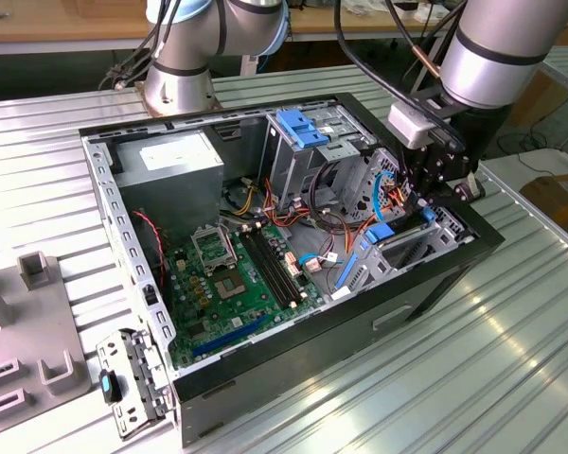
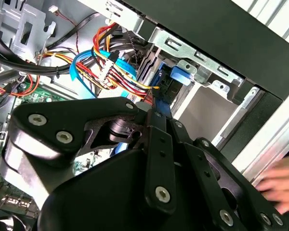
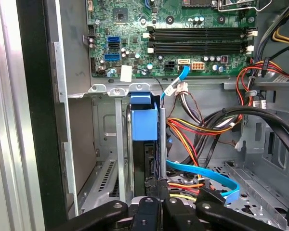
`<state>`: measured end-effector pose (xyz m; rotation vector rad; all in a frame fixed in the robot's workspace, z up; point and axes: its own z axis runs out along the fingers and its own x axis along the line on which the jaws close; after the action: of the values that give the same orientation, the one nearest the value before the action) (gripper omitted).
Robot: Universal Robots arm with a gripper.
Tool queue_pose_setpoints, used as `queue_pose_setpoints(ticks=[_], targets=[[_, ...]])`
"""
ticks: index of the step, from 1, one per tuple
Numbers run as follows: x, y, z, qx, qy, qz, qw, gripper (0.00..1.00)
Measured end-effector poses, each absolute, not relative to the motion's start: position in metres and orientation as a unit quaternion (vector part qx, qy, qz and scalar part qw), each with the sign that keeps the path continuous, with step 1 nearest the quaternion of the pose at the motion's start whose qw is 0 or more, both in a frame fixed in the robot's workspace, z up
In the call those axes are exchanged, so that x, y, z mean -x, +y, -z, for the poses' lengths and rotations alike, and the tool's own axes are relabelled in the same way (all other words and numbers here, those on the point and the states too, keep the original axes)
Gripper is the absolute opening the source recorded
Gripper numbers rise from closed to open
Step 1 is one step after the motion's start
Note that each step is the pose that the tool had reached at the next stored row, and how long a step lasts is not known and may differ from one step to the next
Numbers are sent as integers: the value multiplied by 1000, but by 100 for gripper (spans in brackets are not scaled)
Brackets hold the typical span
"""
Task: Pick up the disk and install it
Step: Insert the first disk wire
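Blue-framed disk (image 3: pixel 144 126) upright in the case's bay, pinched by the hand (image 3: pixel 154 202).

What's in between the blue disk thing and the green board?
In the first wrist view, a grey metal bay wall with tabs crosses between the disk and the green motherboard. A thin blue cable also passes there.

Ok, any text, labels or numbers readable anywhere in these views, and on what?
Power supply label, in the exterior view: print too small to read.
White sticker on the motherboard: nothing readable.
Cable tag: too blurred to read.
Board markings: too small to read.
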<state>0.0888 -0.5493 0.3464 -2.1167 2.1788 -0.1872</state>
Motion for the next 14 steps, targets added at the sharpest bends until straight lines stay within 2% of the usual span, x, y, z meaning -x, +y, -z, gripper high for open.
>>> queue_pose_setpoints(ticks=[2, 7, 14], targets=[[-89, -549, -347, 695, 715, 61, 48, 11], [-93, -549, -347, 695, 716, 48, 35, 11], [-93, -549, -347, 695, 717, 48, 35, 11]])
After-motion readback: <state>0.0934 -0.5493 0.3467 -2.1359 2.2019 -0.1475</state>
